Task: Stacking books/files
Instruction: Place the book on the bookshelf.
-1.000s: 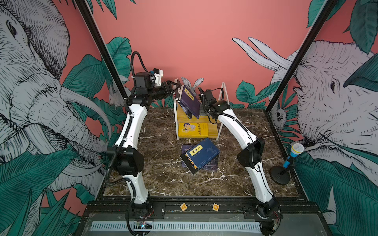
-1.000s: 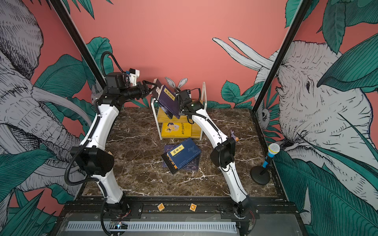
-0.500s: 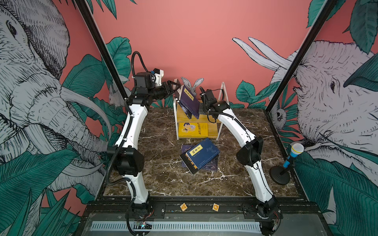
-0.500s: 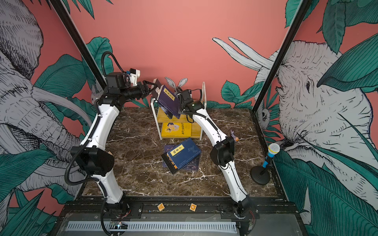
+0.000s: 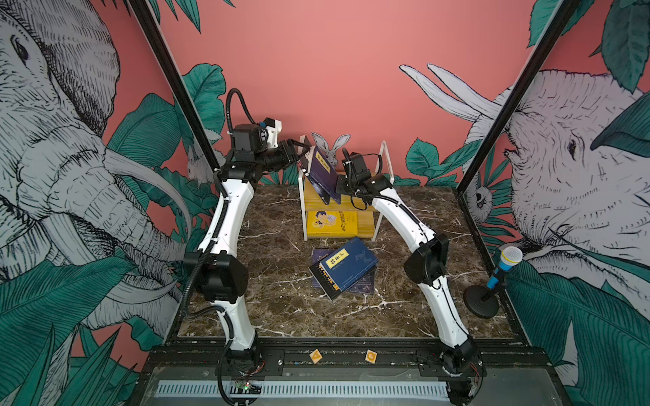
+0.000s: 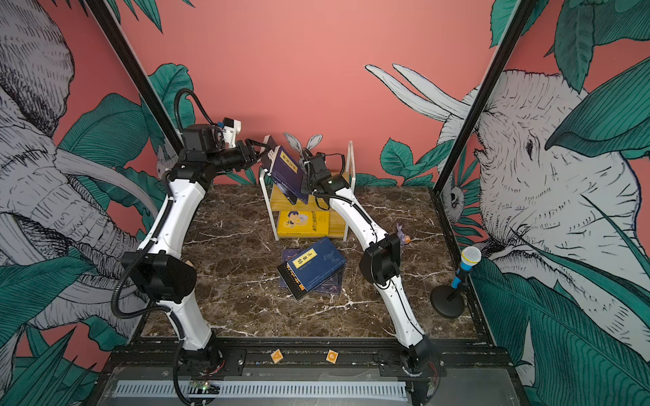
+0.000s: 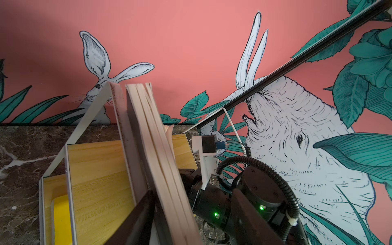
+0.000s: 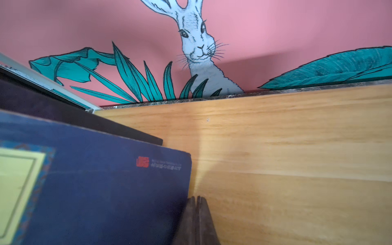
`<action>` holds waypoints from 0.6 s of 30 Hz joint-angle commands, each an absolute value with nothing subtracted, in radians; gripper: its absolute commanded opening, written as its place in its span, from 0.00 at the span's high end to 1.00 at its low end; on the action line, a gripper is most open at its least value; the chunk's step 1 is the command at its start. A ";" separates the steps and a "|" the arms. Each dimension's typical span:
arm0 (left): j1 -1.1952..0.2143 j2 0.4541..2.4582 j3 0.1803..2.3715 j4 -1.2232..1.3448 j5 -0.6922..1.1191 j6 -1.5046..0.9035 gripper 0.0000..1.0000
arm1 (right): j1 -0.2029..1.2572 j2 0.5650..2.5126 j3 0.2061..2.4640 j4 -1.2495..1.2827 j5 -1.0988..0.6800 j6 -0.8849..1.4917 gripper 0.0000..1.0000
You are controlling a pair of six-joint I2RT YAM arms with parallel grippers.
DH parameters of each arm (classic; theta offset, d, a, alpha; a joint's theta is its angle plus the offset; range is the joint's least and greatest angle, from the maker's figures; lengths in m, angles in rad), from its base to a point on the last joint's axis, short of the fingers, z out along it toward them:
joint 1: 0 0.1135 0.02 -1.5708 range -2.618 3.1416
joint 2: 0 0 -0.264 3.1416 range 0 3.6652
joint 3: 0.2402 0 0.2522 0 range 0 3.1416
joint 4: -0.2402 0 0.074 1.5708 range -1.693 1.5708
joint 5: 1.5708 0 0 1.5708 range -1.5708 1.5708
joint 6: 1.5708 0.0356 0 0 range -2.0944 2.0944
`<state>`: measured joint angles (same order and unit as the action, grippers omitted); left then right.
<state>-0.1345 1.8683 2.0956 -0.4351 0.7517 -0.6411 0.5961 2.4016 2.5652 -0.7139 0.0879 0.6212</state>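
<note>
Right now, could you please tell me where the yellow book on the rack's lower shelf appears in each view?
In a top view: yellow book, flat on the lower shelf of the rack.
In a top view: yellow book, same place.
Left wrist: only the yellow book's corner, under the wooden top shelf.
Right wrist: not in it.
Shared landmark: the wooden top shelf, seen in all four.

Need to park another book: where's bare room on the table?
Bare marble table between the left arm and the book pile, and the front strip before the rail. Crowded at the rack, around the leaning books.
</note>
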 commanded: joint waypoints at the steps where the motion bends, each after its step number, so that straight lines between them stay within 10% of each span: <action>1: -0.141 1.860 2.129 -0.411 0.773 -0.647 0.43 | 0.612 2.434 2.567 -0.714 0.040 0.624 1.00; 18: -0.144 1.861 2.123 -0.412 0.771 -0.643 0.44 | 0.633 2.444 2.574 -0.659 0.017 0.628 1.00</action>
<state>-0.1352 1.8683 2.0956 -0.4351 0.7517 -0.6407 0.6163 2.4149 2.5652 -0.6643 0.0402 0.6212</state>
